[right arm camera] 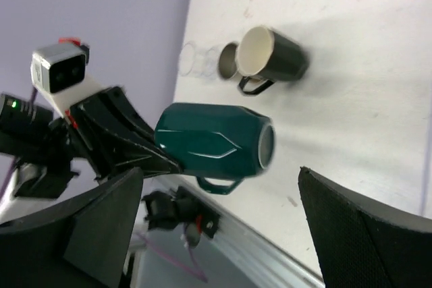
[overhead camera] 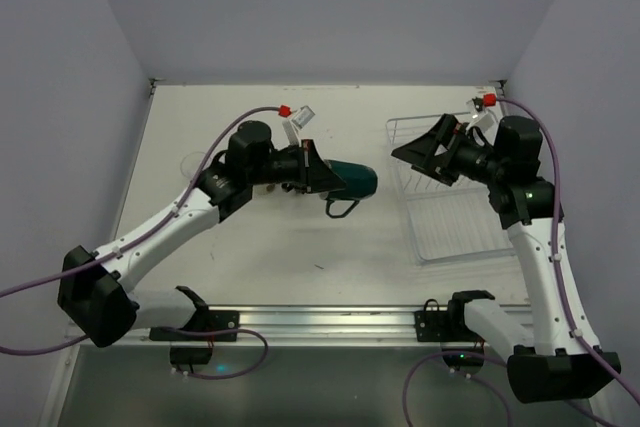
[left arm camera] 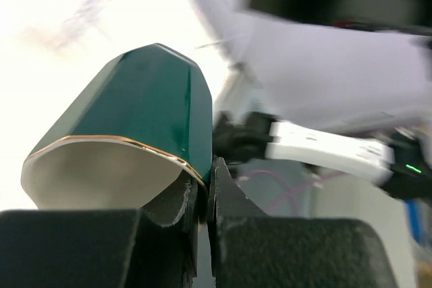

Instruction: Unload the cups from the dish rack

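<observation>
Pinching the rim of the teal mug (overhead camera: 352, 181) with my left gripper (left arm camera: 202, 197), jaws narrow, one finger inside the mouth and one outside. The mug is tipped on its side with the handle hanging down, near table (overhead camera: 300, 267) centre, just off the dish rack (overhead camera: 418, 239) at its 9 o'clock. It's held well above the tabletop. My right gripper (overhead camera: 418, 152) is spread wide and holds nothing, over the rack's far end at 12 o'clock. Rack sits at 3 o'clock on the table; the part my arm doesn't cover shows no cups. Right wrist view shows three already out, standing close together well apart from the rack toward 9 o'clock: dark grey mug (right arm camera: 273, 59), pale cup (right arm camera: 229, 62), clear glass (right arm camera: 192, 59). My read: nearly done. What's left is setting the teal mug down by the others, then checking the bit of rack hidden under my right arm.
</observation>
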{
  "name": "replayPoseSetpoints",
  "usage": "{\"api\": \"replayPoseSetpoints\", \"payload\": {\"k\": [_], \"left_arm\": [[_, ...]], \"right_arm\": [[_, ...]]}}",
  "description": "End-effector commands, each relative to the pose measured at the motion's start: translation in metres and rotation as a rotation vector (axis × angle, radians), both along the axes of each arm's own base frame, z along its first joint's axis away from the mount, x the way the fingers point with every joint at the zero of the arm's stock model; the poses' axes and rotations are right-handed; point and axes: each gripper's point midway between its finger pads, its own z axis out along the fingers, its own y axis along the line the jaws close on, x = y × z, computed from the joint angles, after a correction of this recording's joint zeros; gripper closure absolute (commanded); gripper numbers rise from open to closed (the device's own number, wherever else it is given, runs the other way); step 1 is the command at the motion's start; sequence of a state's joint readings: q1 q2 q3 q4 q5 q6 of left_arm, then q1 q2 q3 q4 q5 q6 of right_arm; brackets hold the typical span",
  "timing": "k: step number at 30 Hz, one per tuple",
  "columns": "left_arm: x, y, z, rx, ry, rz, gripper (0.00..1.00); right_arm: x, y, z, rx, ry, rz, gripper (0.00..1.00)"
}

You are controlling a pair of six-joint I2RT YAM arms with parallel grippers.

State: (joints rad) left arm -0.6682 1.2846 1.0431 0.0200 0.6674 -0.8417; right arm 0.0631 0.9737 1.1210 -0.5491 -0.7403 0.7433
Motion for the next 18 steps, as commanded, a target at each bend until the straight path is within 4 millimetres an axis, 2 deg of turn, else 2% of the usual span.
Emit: {"api": "replayPoseSetpoints", "payload": {"k": [1, 2, 3, 4, 5, 7, 8, 11, 13, 16, 17, 18], "left_arm": [[0.014, 0.053, -0.02, 0.275, -0.058, 0.19, 1.0], [0.029, 0.069, -0.023, 0.349, -0.071, 0.31, 1.0], [0.023, 0.088, -0.043, 0.458, -0.013, 0.35, 1.0], [0.024, 0.102, -0.049, 0.519, -0.002, 0.402, 1.0], [0.026, 0.126, -0.063, 0.63, 0.027, 0.491, 1.0], [0.025, 0.149, -0.071, 0.701, 0.069, 0.59, 1.0], [0.021, 0.168, -0.081, 0.777, 0.099, 0.652, 1.0], [0.013, 0.194, -0.086, 0.85, 0.163, 0.76, 1.0], [0.012, 0.205, -0.083, 0.867, 0.182, 0.823, 1.0], [0.003, 0.225, -0.091, 0.977, 0.243, 0.878, 1.0], [0.006, 0.239, -0.088, 1.008, 0.248, 0.929, 1.0], [0.001, 0.25, -0.09, 1.059, 0.274, 0.944, 1.0]], "right_arm": [[0.007, -0.034, -0.015, -0.17, 0.031, -0.207, 0.01], [0.007, -0.037, -0.018, -0.174, 0.039, -0.224, 0.01], [0.007, -0.038, -0.02, -0.173, 0.047, -0.236, 0.01], [0.005, -0.036, -0.022, -0.16, 0.051, -0.234, 0.01], [0.003, -0.032, -0.023, -0.152, 0.044, -0.215, 0.01], [0.0, -0.025, -0.026, -0.145, 0.027, -0.185, 0.01], [-0.002, -0.023, -0.027, -0.16, 0.023, -0.181, 0.01], [-0.005, -0.02, -0.032, -0.216, 0.012, -0.16, 0.01], [-0.007, -0.02, -0.035, -0.245, -0.001, -0.14, 0.01], [-0.01, -0.02, -0.037, -0.257, -0.017, -0.125, 0.01], [-0.012, -0.017, -0.038, -0.253, -0.02, -0.112, 0.01], [-0.016, -0.015, -0.039, -0.243, -0.024, -0.093, 0.01]]}}
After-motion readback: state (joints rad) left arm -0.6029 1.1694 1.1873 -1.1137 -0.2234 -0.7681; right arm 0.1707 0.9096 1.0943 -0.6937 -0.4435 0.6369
